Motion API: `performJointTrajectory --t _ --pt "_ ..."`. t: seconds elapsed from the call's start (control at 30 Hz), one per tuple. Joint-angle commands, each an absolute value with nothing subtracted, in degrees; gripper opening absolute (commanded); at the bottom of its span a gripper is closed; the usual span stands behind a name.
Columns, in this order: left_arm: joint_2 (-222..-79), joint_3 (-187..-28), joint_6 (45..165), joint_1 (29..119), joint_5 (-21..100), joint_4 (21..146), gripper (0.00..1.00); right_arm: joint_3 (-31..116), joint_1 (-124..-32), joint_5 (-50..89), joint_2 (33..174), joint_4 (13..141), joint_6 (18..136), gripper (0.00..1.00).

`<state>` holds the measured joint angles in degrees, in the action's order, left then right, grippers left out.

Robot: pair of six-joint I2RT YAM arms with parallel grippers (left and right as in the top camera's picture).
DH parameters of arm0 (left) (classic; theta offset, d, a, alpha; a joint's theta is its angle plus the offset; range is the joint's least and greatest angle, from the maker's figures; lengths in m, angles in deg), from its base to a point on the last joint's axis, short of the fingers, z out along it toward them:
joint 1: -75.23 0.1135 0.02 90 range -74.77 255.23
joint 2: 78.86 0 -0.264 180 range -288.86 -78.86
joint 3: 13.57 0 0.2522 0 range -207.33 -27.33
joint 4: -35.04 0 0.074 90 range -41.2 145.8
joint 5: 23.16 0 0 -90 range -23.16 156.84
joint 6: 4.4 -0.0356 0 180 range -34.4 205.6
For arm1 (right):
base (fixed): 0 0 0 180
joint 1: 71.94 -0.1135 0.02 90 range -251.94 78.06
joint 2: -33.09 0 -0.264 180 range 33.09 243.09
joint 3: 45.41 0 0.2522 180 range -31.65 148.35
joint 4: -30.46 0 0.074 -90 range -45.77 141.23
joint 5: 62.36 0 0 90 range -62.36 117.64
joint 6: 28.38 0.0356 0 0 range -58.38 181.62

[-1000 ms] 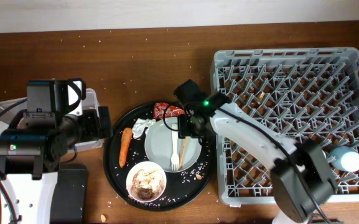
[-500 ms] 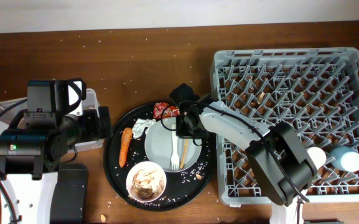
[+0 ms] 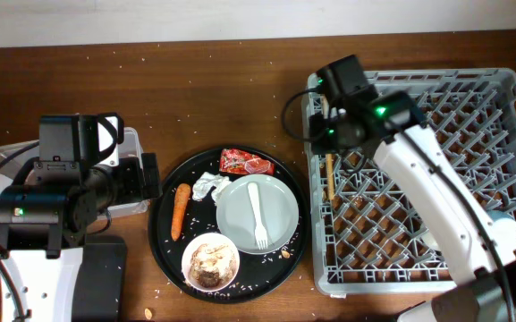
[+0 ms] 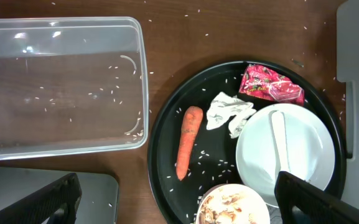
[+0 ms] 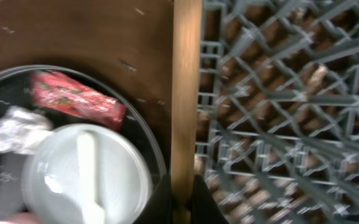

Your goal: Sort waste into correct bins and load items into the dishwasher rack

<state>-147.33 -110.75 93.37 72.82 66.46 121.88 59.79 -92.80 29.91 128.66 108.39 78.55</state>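
Observation:
My right gripper (image 3: 331, 136) is shut on the thin wooden chopstick (image 3: 329, 175), holding it above the left edge of the grey dishwasher rack (image 3: 418, 98). In the right wrist view the chopstick (image 5: 185, 93) runs straight up from the gripper (image 5: 182, 205), along the rack (image 5: 279, 93) wall. The white plate (image 3: 235, 215) carries a white fork (image 3: 258, 213). Beside it lie the red wrapper (image 3: 247, 162), white tissue (image 3: 206, 185), carrot (image 3: 179, 210) and a bowl of food scraps (image 3: 210, 261). My left gripper (image 4: 179, 208) is open above the round tray's left side, near the clear tub (image 4: 61, 81).
The waste and dishes sit on a large round black tray (image 3: 162, 241). A shallow black rectangular tray (image 3: 97, 277) lies at the front left, under my left arm. Rice grains are scattered over the wooden table and inside the tub.
My right gripper closed on the chopstick beside the fork on the plate, then lifted it away to the right, to the rack's left edge. The left arm stayed still.

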Motion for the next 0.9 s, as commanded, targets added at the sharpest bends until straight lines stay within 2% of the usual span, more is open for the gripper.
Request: performJointTrajectory --t 0.0,0.03,0.07,0.1,0.17,0.23,0.27,0.4,0.47,0.6,0.77,0.87 --pt "-147.39 -111.17 93.28 73.21 66.85 121.80 0.99 55.76 -91.12 31.17 134.17 108.98 73.85 0.04" --pt "-147.42 -111.17 93.28 73.21 66.85 121.80 0.99 55.11 -90.66 31.00 135.85 108.82 73.87 0.08" --pt "-147.39 -111.17 93.28 73.21 66.85 121.80 0.99 55.09 -90.66 29.78 136.79 108.69 73.85 0.45" --pt "-147.39 -111.17 93.28 73.21 66.85 121.80 0.99 55.52 -91.12 28.00 136.25 108.56 73.87 0.58" --pt "-147.42 -111.17 93.28 73.21 66.85 121.80 0.99 57.49 -92.76 25.10 132.99 108.58 73.89 0.62" --pt "-147.39 -111.17 93.28 73.21 66.85 121.80 0.99 58.50 -97.02 22.58 128.62 107.86 74.68 0.62" --pt "-147.42 -111.17 93.28 73.21 66.85 121.80 0.99 58.39 -102.18 22.50 128.16 107.95 76.51 0.62" --pt "-147.39 -111.17 93.28 73.21 66.85 121.80 0.99 52.57 -115.03 25.97 135.28 104.52 87.81 0.60" --pt "-147.39 -111.17 93.28 73.21 66.85 121.80 0.99 50.50 -116.89 26.17 141.60 101.90 91.18 0.57" --pt "-147.39 -111.17 93.28 73.21 66.85 121.80 0.99 50.45 -114.88 25.62 151.50 98.64 91.92 0.48" --pt "-147.39 -111.17 93.28 73.21 66.85 121.80 0.99 50.54 -113.59 21.14 153.32 98.18 91.47 0.08" --pt "-147.42 -111.17 93.28 73.21 66.85 121.80 0.99 52.16 -113.50 21.21 149.45 99.12 90.39 0.04"
